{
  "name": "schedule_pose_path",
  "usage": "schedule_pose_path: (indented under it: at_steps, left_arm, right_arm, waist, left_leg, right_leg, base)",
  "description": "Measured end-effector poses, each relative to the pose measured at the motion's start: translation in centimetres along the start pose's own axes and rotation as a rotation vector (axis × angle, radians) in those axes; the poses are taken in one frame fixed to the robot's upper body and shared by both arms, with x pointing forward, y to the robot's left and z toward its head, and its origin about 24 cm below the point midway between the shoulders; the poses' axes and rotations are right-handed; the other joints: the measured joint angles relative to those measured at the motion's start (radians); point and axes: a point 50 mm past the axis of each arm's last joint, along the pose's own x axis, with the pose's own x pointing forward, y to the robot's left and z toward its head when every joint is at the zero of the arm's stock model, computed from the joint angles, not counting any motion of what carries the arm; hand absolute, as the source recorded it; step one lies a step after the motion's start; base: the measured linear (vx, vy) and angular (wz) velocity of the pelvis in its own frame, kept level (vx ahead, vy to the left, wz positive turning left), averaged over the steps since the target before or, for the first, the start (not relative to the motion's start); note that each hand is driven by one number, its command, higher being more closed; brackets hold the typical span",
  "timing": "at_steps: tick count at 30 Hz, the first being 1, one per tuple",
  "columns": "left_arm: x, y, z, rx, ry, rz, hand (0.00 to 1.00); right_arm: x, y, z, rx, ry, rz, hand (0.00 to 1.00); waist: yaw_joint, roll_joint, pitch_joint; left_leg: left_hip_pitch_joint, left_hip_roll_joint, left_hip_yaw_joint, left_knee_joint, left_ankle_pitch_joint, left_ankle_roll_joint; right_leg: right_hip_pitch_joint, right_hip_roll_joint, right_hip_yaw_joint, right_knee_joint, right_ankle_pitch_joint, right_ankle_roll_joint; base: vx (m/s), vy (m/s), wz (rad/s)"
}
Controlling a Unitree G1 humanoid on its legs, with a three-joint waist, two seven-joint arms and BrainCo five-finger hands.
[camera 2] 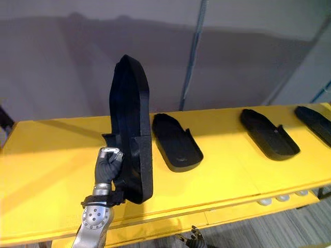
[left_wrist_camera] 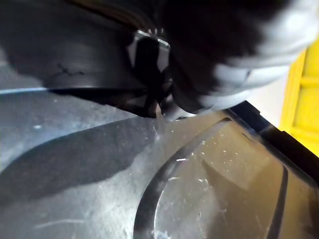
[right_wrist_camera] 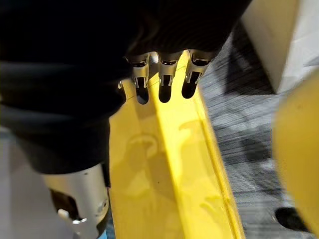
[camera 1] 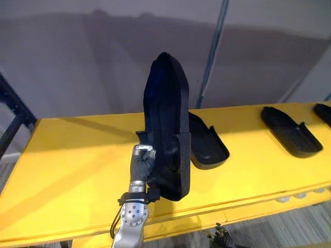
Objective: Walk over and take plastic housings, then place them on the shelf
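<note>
Aloft, left hand curled round black housing

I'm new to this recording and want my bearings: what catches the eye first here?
A tall black housing stands upright mid-scene, gripped near its lower end by the left robot hand at the bright yellow shelf. Three more housings lie flat on the shelf to its right.
</note>
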Motion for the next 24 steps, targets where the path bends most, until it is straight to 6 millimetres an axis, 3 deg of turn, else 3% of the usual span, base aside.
schedule_pose_path:
  at_steps: [1, 3, 4, 5, 6, 7, 8, 9, 11, 13, 14, 16, 17, 18, 20, 21, 22, 23, 24]
  left_arm:
    - [0.1, 0.3, 0.2, 0.003, -0.008, 0.015, 1.0]
    - [0.2, 0.5, 0.4, 0.002, -0.025, 0.031, 1.0]
    - [0.3, 0.4, 0.2, 0.003, -0.019, 0.026, 1.0]
    - [0.2, 0.2, 0.1, 0.001, -0.013, 0.016, 1.0]
    - [0.2, -0.4, -0.3, -0.004, 0.002, -0.006, 1.0]
    - [0.3, -1.0, -0.7, -0.004, 0.019, -0.032, 1.0]
    - [0.4, -1.3, -0.9, -0.004, 0.024, -0.047, 1.0]
    - [0.5, -1.4, -1.0, -0.004, 0.027, -0.051, 1.0]
    - [0.7, -1.4, -1.9, 0.02, 0.054, -0.063, 1.0]
    - [0.7, -1.4, -1.9, 0.025, 0.053, -0.07, 1.0]
    - [0.8, -1.5, -1.7, 0.024, 0.045, -0.073, 1.0]
    - [0.7, -1.3, -1.4, 0.024, 0.035, -0.065, 1.0]
    - [0.6, -1.2, -1.1, 0.02, 0.022, -0.059, 1.0]
    - [0.8, -1.2, -0.7, 0.016, 0.006, -0.057, 1.0]
    - [1.1, -1.5, -0.3, -0.003, -0.012, -0.05, 1.0]
    - [1.1, -1.5, -0.3, -0.008, -0.011, -0.044, 1.0]
    - [1.1, -1.5, -0.3, -0.006, -0.008, -0.039, 1.0]
    - [1.0, -1.5, -0.4, 0.007, -0.007, -0.039, 1.0]
    - [1.0, -1.5, -0.4, 0.016, -0.011, -0.04, 1.0]
  right_arm:
    - [0.3, 0.0, 0.7, -0.008, -0.019, -0.001, 0.0]
    - [1.0, -0.2, 1.9, -0.043, -0.05, -0.005, 0.0]
    - [1.1, -0.5, 2.1, -0.057, -0.055, -0.011, 0.0]
    - [1.1, -0.7, 2.1, -0.067, -0.054, -0.015, 0.0]
    - [1.1, -1.2, 2.1, -0.086, -0.05, -0.023, 0.0]
    - [1.2, -1.4, 1.4, -0.093, -0.019, -0.029, 0.0]
    - [1.1, -1.1, 0.7, -0.088, 0.013, -0.024, 0.0]
    - [1.0, -0.8, 0.2, -0.081, 0.031, -0.017, 0.0]
    - [0.7, 0.7, -0.9, -0.068, 0.071, 0.021, 0.0]
    - [0.7, 1.3, -0.7, -0.075, 0.062, 0.04, 0.0]
    - [0.8, 1.5, -0.2, -0.067, 0.043, 0.045, 0.0]
    - [0.9, 2.1, 0.7, -0.058, 0.003, 0.059, 0.0]
    - [0.8, 2.3, 1.0, -0.055, -0.014, 0.066, 0.0]
    - [0.8, 2.5, 1.2, -0.05, -0.02, 0.072, 0.0]
    - [0.5, 2.5, 0.6, -0.046, -0.004, 0.078, 0.0]
    - [0.3, 2.3, 0.2, -0.041, 0.007, 0.073, 0.0]
    - [0.1, 2.0, -0.5, -0.042, 0.026, 0.064, 0.0]
    - [-0.1, 1.6, -0.8, -0.047, 0.037, 0.057, 0.0]
    - [-0.1, 1.6, -0.9, -0.044, 0.039, 0.057, 0.0]
  waist:
    - [-0.001, -0.016, 0.008]
    - [-0.006, -0.006, 0.004]
    - [-0.007, -0.001, 0.002]
    - [-0.012, 0.003, -0.001]
    - [-0.033, 0.023, -0.011]
    - [-0.049, 0.031, -0.019]
    - [-0.065, 0.008, -0.023]
    - [-0.065, 0.0, -0.021]
    - [-0.061, 0.001, -0.017]
    - [-0.05, -0.001, -0.013]
    - [-0.032, -0.002, -0.011]
    - [-0.025, -0.009, -0.007]
    - [-0.026, -0.01, -0.004]
    - [-0.029, -0.002, 0.003]
    - [-0.041, -0.022, 0.004]
    - [-0.038, -0.027, 0.002]
    - [-0.028, -0.034, -0.002]
    - [-0.026, -0.037, -0.012]
    - [-0.029, -0.034, -0.014]
  left_leg:
    - [-0.005, 0.007, 0.031, 0.024, -0.022, 0.007]
    - [-0.044, 0.191, 0.178, 0.141, -0.058, 0.021]
    - [-0.05, 0.245, 0.19, 0.129, -0.051, 0.015]
    - [-0.05, 0.271, 0.19, 0.104, -0.037, 0.015]
    - [-0.049, 0.306, 0.168, 0.019, 0.068, 0.01]
    - [-0.043, 0.277, 0.143, -0.034, 0.072, -0.101]
    - [-0.045, 0.241, 0.128, -0.057, 0.078, -0.109]
    - [-0.048, 0.221, 0.124, -0.064, 0.081, -0.107]
    - [-0.066, 0.191, 0.102, -0.039, 0.075, -0.095]
    - [-0.063, 0.182, 0.106, -0.02, 0.064, -0.077]
    - [-0.057, 0.178, 0.12, -0.012, 0.055, -0.062]
    - [-0.048, 0.16, 0.149, 0.014, 0.041, -0.037]
    - [-0.021, 0.143, 0.165, 0.008, 0.027, -0.012]
    - [-0.012, 0.135, 0.163, -0.003, 0.013, 0.005]
    - [-0.014, 0.098, 0.125, -0.006, 0.01, 0.03]
    - [-0.014, 0.082, 0.122, -0.01, 0.011, 0.032]
    - [-0.013, 0.045, 0.121, -0.015, 0.013, 0.035]
    - [-0.026, 0.02, 0.117, -0.015, 0.008, 0.03]
    - [-0.042, 0.013, 0.108, -0.008, 0.009, 0.029]
  right_leg:
    - [0.001, -0.015, 0.002, 0.0, 0.002, -0.002]
    - [-0.007, -0.017, -0.004, -0.006, -0.001, -0.006]
    - [-0.009, -0.027, -0.008, -0.009, -0.001, -0.006]
    - [-0.01, -0.033, -0.012, -0.014, 0.0, -0.005]
    - [-0.009, -0.04, -0.035, -0.024, 0.001, -0.001]
    - [-0.002, -0.062, -0.058, -0.043, 0.021, 0.03]
    - [0.005, -0.092, -0.072, -0.063, 0.043, 0.046]
    - [0.009, -0.107, -0.082, -0.075, 0.063, 0.055]
    - [0.027, -0.13, -0.095, -0.102, 0.158, 0.069]
    - [0.031, -0.141, -0.089, -0.092, 0.21, 0.07]
    - [0.006, -0.152, -0.085, -0.042, 0.224, 0.07]
    - [-0.032, -0.178, -0.072, 0.046, 0.24, 0.047]
    - [-0.049, -0.186, -0.012, 0.09, 0.246, 0.037]
    - [-0.073, -0.17, 0.047, 0.166, 0.17, 0.084]
    - [-0.106, -0.034, 0.166, 0.299, -0.009, 0.11]
    - [-0.108, -0.004, 0.185, 0.296, -0.032, 0.1]
    - [-0.106, 0.019, 0.178, 0.267, -0.08, 0.025]
    - [-0.079, 0.004, 0.183, 0.207, -0.112, -0.009]
    - [-0.062, 0.0, 0.183, 0.161, -0.122, -0.011]
  base:
    - [-0.04, 0.027, 0.11]
    - [-0.02, -0.01, 0.02]
    - [0.0, 0.071, 0.0]
    - [0.03, 0.225, 0.2]
    - [0.04, 0.357, 0.44]
    - [0.06, 0.479, 0.69]
    - [0.06, 0.432, 0.65]
    - [0.05, 0.381, 0.54]
    - [0.03, 0.336, 0.34]
    - [0.01, 0.267, 0.1]
    - [-0.01, 0.226, -0.07]
    - [-0.05, 0.232, -0.16]
    - [-0.09, 0.275, -0.1]
    - [-0.12, 0.176, 0.15]
    - [-0.11, 0.043, 0.54]
    - [-0.08, 0.0, 0.47]
    - [-0.06, -0.001, 0.28]
    - [-0.03, -0.018, 0.29]
    - [0.0, -0.032, 0.33]
